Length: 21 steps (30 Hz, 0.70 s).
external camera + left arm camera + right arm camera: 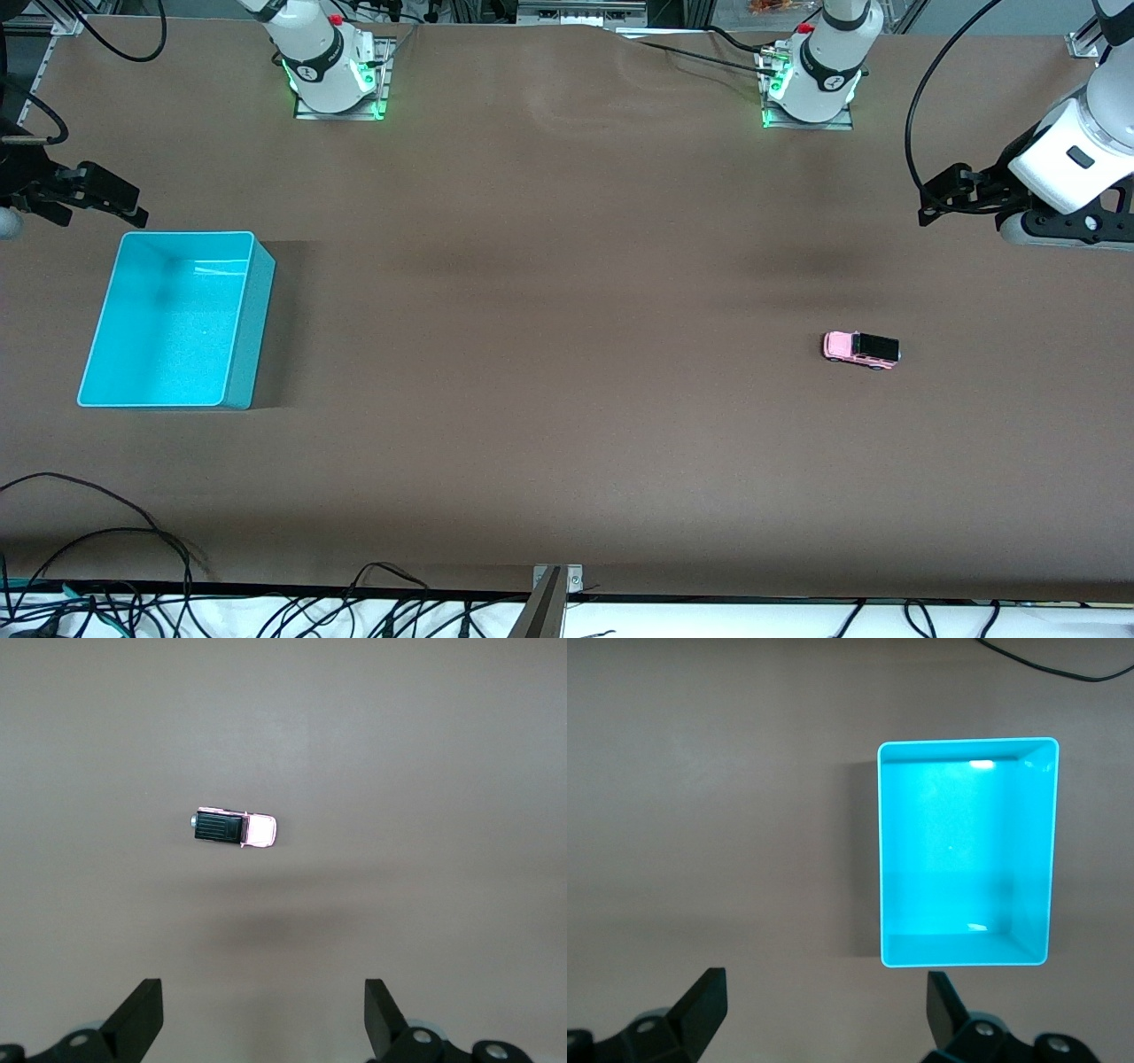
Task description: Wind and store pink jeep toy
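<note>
Front view: pink jeep toy [861, 348] sits alone on brown bench [549, 354], wide bare surface around it | left claw [264, 1020] spread, raised near bench end | right claw [826, 1014] spread, beside cyan bin [177, 319]

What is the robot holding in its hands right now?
Nothing. The left hand and right hand are both open and empty, up in the air. The pink jeep toy sits alone on the table, and the cyan bin holds nothing.
</note>
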Motion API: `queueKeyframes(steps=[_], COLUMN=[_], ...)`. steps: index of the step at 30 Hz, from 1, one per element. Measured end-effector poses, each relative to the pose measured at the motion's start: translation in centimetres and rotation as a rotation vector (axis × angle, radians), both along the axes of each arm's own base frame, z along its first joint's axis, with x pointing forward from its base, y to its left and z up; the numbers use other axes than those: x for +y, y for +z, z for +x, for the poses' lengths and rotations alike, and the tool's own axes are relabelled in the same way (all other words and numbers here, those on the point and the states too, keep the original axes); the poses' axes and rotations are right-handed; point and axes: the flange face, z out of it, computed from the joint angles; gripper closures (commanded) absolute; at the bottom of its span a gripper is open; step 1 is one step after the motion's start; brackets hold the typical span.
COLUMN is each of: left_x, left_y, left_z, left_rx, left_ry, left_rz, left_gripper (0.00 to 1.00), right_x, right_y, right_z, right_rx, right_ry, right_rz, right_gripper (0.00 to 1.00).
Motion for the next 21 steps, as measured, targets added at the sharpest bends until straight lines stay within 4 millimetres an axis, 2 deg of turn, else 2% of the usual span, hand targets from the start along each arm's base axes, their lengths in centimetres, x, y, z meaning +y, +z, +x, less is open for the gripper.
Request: queueKeyframes(steps=[4, 11, 21], left_x=[0.0, 0.0, 0.1], left_y=[0.4, 2.5, 1.7], left_z=[0.1, 0.3, 0.7], left_rx=[-0.011, -0.059, -0.043], left_ry=[0.0, 0.0, 0.003], left_rz=[-0.001, -0.004, -0.004], left_gripper=[0.0, 0.0, 0.0], right_x=[0.0, 0.0, 0.0], right_y=[0.0, 0.0, 0.0], right_z=[0.0, 0.0, 0.0], right_rx=[0.0, 0.0, 0.0], right_ry=[0.0, 0.0, 0.0], right_rz=[0.0, 0.0, 0.0], right_gripper=[0.0, 0.0, 0.0])
